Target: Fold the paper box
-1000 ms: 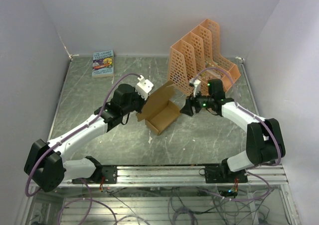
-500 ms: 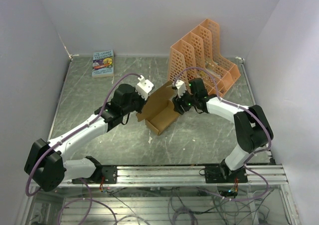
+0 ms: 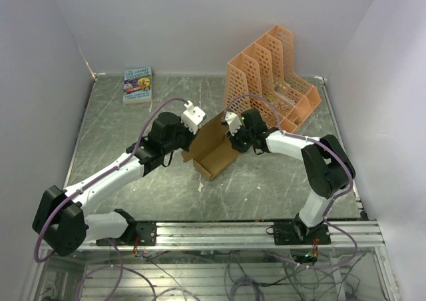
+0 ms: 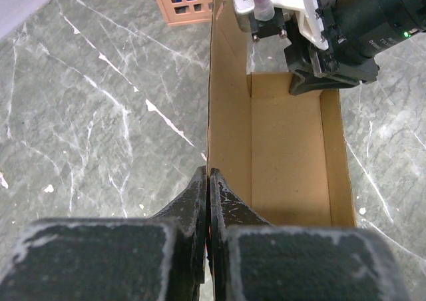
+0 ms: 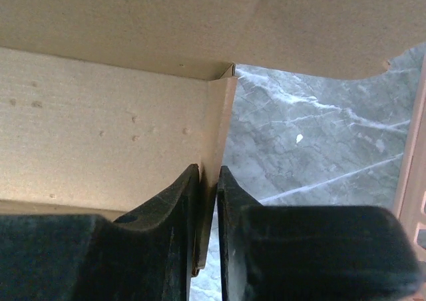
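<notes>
1. You had the paper box [image 3: 214, 153] near the middle of the table [image 3: 266, 184], standing as an open tray with its mouth upward. It sat between the two arms and just in front of the orange rack [image 3: 269, 68].
2. One long side of the box rose as a tall panel above the other walls. In the left wrist view that panel ran straight away from the camera along the left side of the box [image 4: 293, 154], with low walls on the right and at the far end.
3. Your left gripper [image 3: 192, 138] was at the near-left end of the box. In its own camera the left gripper [image 4: 208, 181] had its fingers pressed together, with the edge of the tall panel running into the seam between them, so it was pinching the card.
4. Your right gripper [image 3: 233, 140] was at the opposite end, reaching in from the rack side. In its own camera the right gripper [image 5: 208, 174] had one finger on each side of an upright cardboard wall of the box [image 5: 100, 134], and the card filled the narrow slot between them.
5. From the left wrist you could see the right gripper [image 4: 307, 84] with its tips down at the far end wall.
6. The book [image 3: 138, 84] lay in the far left corner, well apart from the box.
</notes>
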`<state>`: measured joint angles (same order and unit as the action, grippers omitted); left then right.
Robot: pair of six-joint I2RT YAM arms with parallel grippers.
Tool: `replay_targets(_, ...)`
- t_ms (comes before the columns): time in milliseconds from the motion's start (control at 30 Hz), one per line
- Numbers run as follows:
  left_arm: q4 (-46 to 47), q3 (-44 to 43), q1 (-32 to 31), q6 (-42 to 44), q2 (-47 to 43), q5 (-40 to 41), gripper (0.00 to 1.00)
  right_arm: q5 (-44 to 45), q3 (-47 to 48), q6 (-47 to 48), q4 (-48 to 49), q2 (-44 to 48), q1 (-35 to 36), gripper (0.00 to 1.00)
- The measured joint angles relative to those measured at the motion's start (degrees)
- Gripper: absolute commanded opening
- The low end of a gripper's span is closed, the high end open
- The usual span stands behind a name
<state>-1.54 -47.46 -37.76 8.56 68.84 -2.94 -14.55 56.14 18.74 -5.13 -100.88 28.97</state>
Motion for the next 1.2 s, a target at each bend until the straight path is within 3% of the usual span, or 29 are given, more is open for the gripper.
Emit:
replay_targets(167, 0.0, 0.0, -0.04, -0.07, 0.02, -0.13, 0.07, 3.63, 0.02, -0.5, 0.57, -0.09, 1.51, 0.02)
replay_targets(333, 0.04, 0.0, -0.59, -0.31, 0.2, -0.13, 0.07, 7.89, 0.02, -0.57, 1.38, -0.33, 3.1, 0.04)
replay_targets(467, 0.07, 0.0, -0.94, -0.42, 0.2, -0.13, 0.07, 9.31, 0.48, -0.48, 1.46, -0.76, 3.58, 0.28)
replay_targets(667, 0.02, 0.0, -1.01, 0.15, 0.2, 0.24, 0.07, 5.4, 1.18, -1.09, -0.61, -0.76, 1.92, 0.44)
replay_targets(800, -0.39, 0.0, -1.05, 1.29, 0.17, 0.81, 0.07, -0.33, 1.36, -1.95, -1.7, 2.05, -2.21, 0.6)
replay_targets(1200, -1.62, -0.94, -1.09, 10.56, 0.26, -0.26, 0.07, -27.43, -2.97, 1.79, 2.14, 17.27, -17.7, 0.8)
